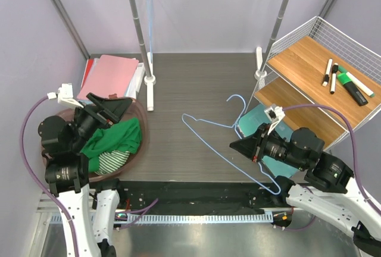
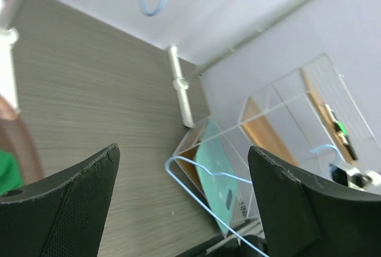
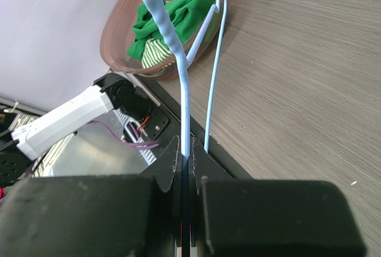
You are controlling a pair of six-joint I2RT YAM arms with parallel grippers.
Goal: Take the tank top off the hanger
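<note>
At the far left a brown bowl [image 1: 144, 127] sits by the table's near left corner. The green tank top [image 1: 116, 140] lies crumpled in it, off any hanger, on top of a striped cloth [image 1: 113, 162]. The left gripper [image 1: 112, 107] hangs over the bowl's far rim with its fingers spread wide and nothing between them. Behind the bowl, pink folders [image 1: 110, 74] lie against the left wall.

Next comes the rack [image 1: 138, 31], its white foot standing on the table [image 1: 196, 84], with a second hanger [image 1: 149, 13] dangling from the bar. A stretch of dark tabletop shows between the bowl and the bare blue hanger [image 1: 205, 132], which is held up in the air right of centre; its lower corner reaches the near edge.

The right gripper [image 1: 236, 146] is clamped tight on that hanger's wire, as its wrist view shows. Just beyond it the wire shelf [image 1: 333, 28] fills the right side: a teal folder [image 1: 257, 117] beneath the lower board, markers [image 1: 344, 81] on the upper one.
</note>
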